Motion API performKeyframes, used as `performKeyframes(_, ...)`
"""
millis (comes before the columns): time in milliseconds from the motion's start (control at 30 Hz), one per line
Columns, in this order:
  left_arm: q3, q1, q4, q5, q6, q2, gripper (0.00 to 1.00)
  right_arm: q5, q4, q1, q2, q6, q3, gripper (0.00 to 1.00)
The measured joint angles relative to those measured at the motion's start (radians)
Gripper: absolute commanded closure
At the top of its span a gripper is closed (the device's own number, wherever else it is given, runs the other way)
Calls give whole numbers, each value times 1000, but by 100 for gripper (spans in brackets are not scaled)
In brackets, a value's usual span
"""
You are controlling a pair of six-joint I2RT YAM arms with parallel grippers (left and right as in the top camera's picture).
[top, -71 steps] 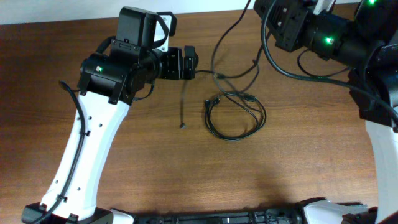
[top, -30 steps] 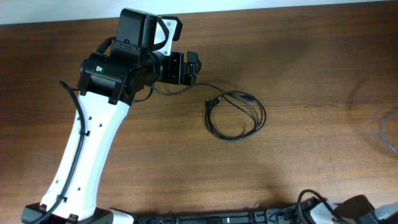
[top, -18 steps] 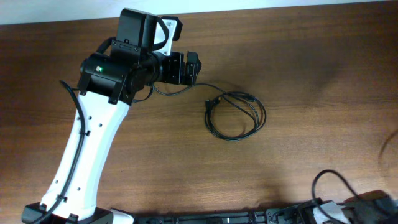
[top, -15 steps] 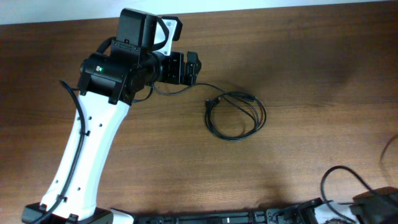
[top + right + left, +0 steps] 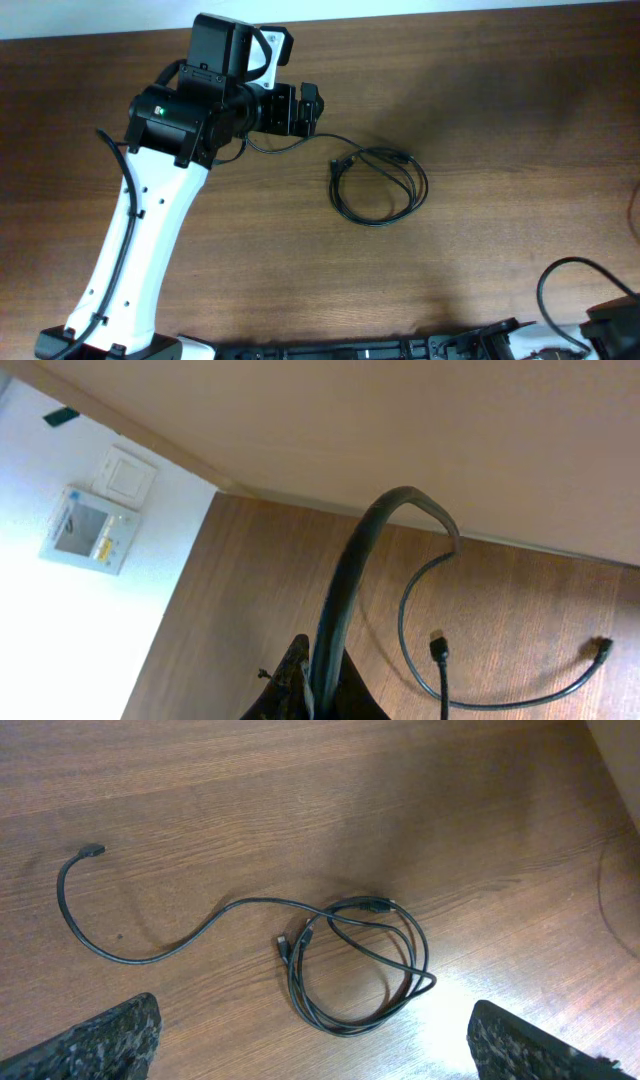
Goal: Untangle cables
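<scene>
**On the table: coil lying loose, left jaws spread wide**

Near mid-table: thin black cables (image 5: 365, 906), wound into a loose coil of several turns, flat on the brown wooden table (image 5: 500, 100). Shows two small plug ends at the coil, one at its top edge and one (image 5: 283, 942) at its left side. Sends a long single tail (image 5: 140, 961) out to the left in an S-curve, ending in a plug (image 5: 92, 850) well apart from the coil.

Just left of the coil in the overhead view: left gripper (image 5: 305, 108) on the white left arm (image 5: 140, 240), above the tail. Stands spread wide, rough black fingers (image 5: 110, 1040) at the two bottom corners of the wrist view. Holds nothing, with the cables lying apart from both fingers.

At the bottom right corner of the overhead view: black part of the right arm (image 5: 615, 325).

Right gripper (image 5: 310, 690): only a dark blur at the bottom edge of its own wrist view; closed. Rising from that blur: thick black wire (image 5: 345, 590), curving up and over. Beyond it, against a brown wood surface: the same black wire running on, with a plug at each visible end; lying or hanging, cannot tell. At the left of that view: white wall with a pale control panel (image 5: 88, 530) and a switch plate (image 5: 127, 475).
</scene>
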Motion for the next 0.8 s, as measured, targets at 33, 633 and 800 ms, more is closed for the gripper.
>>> performKeyframes(33, 0, 0, 0, 0, 0, 0, 1, -2, -3, 0, 18, 0, 0, 96)
performKeyframes(633, 0, 0, 0, 0, 0, 0, 1, 78, -57, 0, 320, 0, -1, 95)
performKeyframes(800, 0, 0, 0, 0, 0, 0, 1, 138, -85, 0, 320, 3, -1, 47)
